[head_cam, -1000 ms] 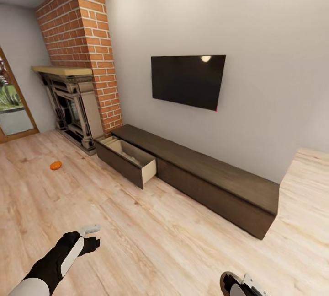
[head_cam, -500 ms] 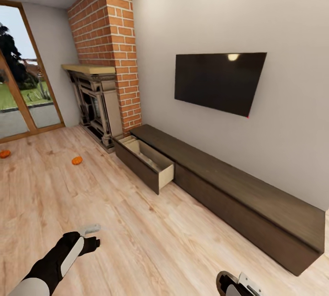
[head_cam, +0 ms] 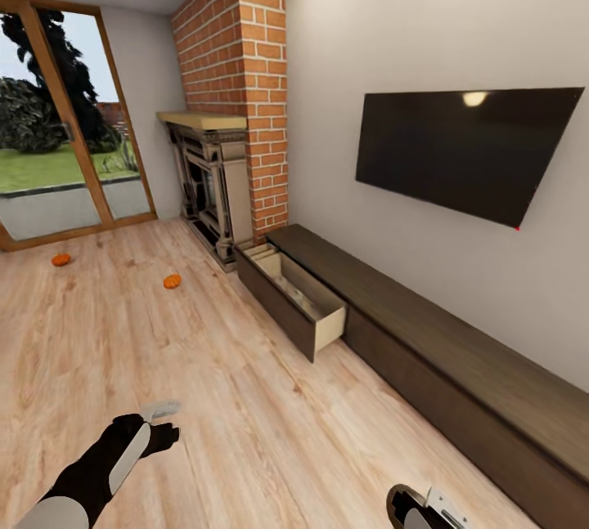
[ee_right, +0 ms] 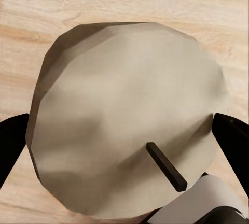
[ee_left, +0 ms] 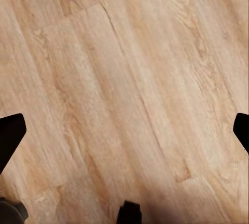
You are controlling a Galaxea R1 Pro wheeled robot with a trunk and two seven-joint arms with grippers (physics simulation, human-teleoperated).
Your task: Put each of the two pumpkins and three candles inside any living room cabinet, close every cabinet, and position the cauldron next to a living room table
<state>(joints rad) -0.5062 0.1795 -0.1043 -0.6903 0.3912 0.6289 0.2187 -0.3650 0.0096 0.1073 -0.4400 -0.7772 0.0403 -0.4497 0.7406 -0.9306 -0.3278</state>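
- Left hand (head_cam: pixel 164 424): black, on a black-and-white arm low over the pale wood-plank floor (head_cam: pixel 204 398); its wrist view shows two dark fingertips (ee_left: pixel 10 138) set wide apart at opposite edges with bare grained planks between them, so it is open and holds nothing.
- Right hand (ee_right: pixel 124 146): dark fingertips stand at either side of a candle (ee_right: pixel 129 125), a faceted, matte beige cylinder seen end-on with a short black wick; whether the pads press on the wax cannot be told.
- Pumpkins: one small squat orange pumpkin (head_cam: pixel 172 281) lies on the floor near the fireplace; the second pumpkin (head_cam: pixel 60 260) lies farther off, near the glass door (head_cam: pixel 65 145). The two are well apart.
- Cabinet (head_cam: pixel 442 349): long, low, dark-brown wood with a flat matte top, set along the grey wall. Its end drawer (head_cam: pixel 298 300) beside the fireplace is pulled out, showing pale beige inner walls; the contents are too small to identify.
- Fireplace (head_cam: pixel 209 186): ornate grey-black surround under a light mantel, backed by a red-brick chimney (head_cam: pixel 245 87).
- Television (head_cam: pixel 466 149): flat glossy black panel mounted on the wall above the cabinet.
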